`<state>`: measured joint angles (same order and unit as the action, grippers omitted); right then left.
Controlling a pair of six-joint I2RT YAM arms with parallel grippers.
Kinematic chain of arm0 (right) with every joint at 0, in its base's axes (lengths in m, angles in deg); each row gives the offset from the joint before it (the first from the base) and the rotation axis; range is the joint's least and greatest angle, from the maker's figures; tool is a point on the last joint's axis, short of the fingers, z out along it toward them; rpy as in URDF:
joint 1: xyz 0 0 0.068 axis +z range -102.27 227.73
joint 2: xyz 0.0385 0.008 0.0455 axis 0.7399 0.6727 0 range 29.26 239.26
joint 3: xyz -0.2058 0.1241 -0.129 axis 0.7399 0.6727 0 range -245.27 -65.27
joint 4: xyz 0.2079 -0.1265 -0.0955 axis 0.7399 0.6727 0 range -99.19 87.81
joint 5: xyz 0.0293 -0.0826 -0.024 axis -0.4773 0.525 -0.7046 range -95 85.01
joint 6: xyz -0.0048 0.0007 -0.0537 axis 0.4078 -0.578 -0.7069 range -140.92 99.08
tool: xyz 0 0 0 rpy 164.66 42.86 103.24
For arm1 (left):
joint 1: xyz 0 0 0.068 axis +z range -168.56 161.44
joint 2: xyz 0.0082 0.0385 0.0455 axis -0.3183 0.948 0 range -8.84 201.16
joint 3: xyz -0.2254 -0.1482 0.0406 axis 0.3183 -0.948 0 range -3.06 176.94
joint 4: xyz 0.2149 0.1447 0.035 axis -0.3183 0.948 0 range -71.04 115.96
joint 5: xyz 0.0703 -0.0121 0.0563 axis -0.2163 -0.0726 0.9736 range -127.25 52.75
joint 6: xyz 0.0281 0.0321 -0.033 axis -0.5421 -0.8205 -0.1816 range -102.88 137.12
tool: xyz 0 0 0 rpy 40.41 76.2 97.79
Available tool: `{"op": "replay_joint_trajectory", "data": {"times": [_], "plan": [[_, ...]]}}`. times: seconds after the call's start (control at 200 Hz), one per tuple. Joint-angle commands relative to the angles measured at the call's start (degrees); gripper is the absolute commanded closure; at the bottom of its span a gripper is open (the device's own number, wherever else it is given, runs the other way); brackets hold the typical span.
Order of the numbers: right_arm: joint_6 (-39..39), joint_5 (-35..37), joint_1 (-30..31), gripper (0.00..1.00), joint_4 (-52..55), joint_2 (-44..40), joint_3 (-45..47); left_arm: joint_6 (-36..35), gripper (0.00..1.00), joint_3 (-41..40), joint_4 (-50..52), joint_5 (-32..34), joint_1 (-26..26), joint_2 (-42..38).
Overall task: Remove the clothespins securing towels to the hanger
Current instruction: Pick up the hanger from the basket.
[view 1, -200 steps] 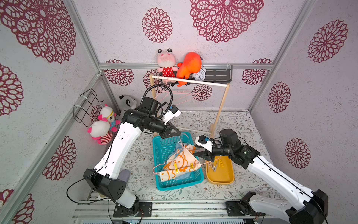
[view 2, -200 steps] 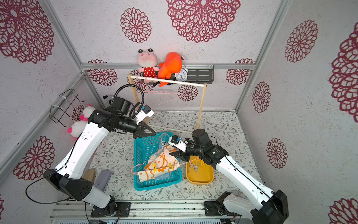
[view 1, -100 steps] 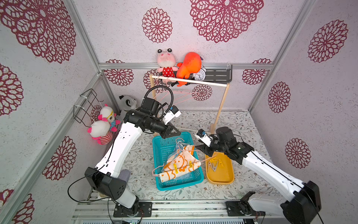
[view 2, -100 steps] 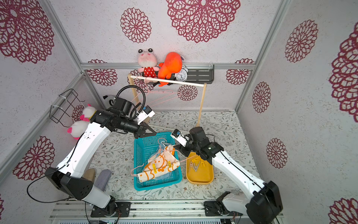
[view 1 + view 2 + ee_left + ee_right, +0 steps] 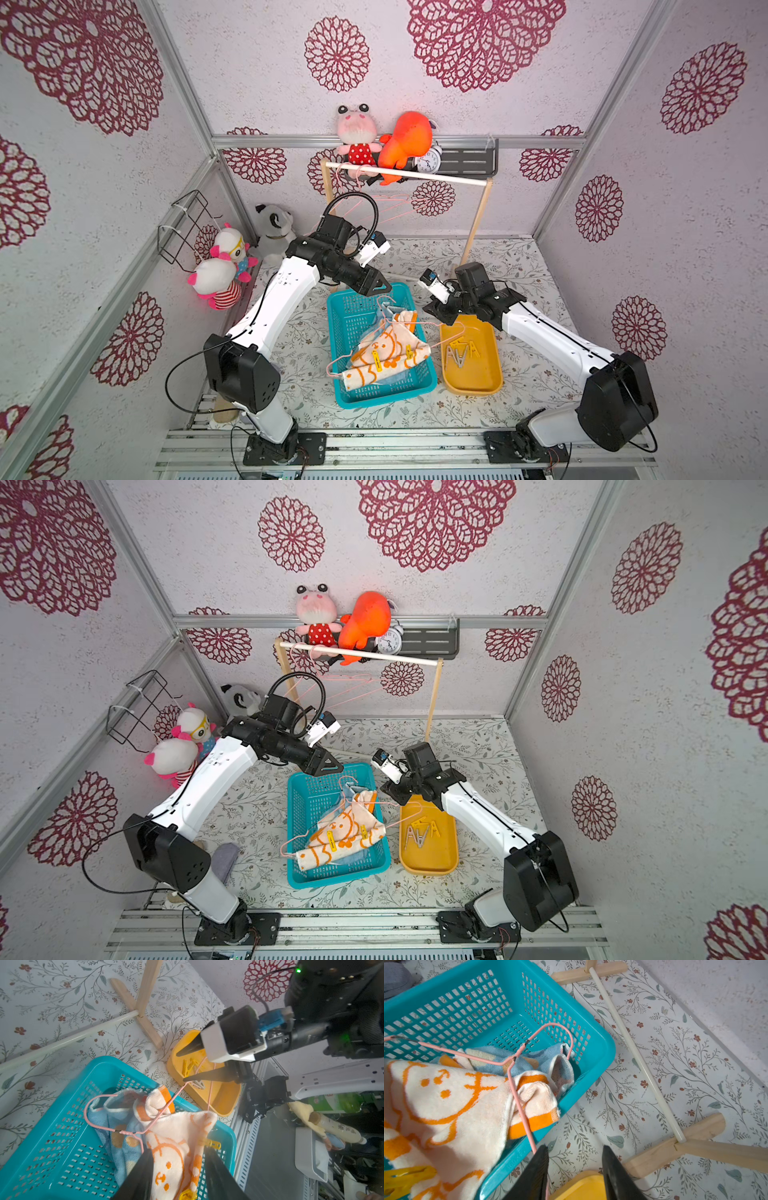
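Observation:
A white towel with orange prints [image 5: 382,353] lies bunched over a light blue towel [image 5: 116,1126] in the teal basket [image 5: 334,345]. A pink wire hanger [image 5: 124,1132] lies on top of them. Two yellow clothespins [image 5: 376,360] [image 5: 409,352] still pinch the white towel. My left gripper [image 5: 380,286] hovers open over the basket's far end, above the hanger's hook. My right gripper [image 5: 432,313] is open between basket and yellow tray [image 5: 471,378]. The hanger's end runs below its fingers. Several loose clothespins [image 5: 461,351] lie in the tray.
A wooden rack with a white bar [image 5: 407,176] stands at the back with pink hangers [image 5: 386,203] on it. Its wooden feet [image 5: 695,1142] rest just beyond my right gripper. Plush toys [image 5: 220,274] sit by the left wall and on the back shelf.
My left gripper has gone from shut to open above the hanger's hook. My right gripper has shifted a little toward the back.

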<state>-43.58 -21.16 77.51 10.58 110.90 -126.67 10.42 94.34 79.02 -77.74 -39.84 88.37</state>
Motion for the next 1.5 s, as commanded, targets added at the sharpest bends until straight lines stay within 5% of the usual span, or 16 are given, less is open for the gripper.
{"op": "replay_joint_trajectory", "data": {"times": [0.0, 0.215, 0.61, 0.815, 1.496], "plan": [[0.26, -2.96, -1.24, 0.56, -2.37, -0.77, 1.55, 6.00, 0.52, -5.14, -9.74, -1.22, 2.44, -0.18], [2.58, -5.25, -2.52, 0.56, -5.94, -2.63, 5.50, 21.94, 0.49, -22.71, -34.08, -5.12, 6.40, -2.44], [7.30, -4.83, -2.73, 0.58, -11.65, -4.59, 8.95, 41.43, 0.47, -32.60, -47.79, 2.78, 4.92, -3.34], [8.60, -3.27, -2.78, 0.59, -13.06, -5.54, 9.95, 49.78, 0.47, -36.33, -54.47, 4.82, -0.44, -2.15], [10.26, -2.68, -3.03, 0.62, -15.37, -6.63, 12.36, 50.78, 0.48, -41.31, -52.60, 8.87, -1.78, -4.82]]}}
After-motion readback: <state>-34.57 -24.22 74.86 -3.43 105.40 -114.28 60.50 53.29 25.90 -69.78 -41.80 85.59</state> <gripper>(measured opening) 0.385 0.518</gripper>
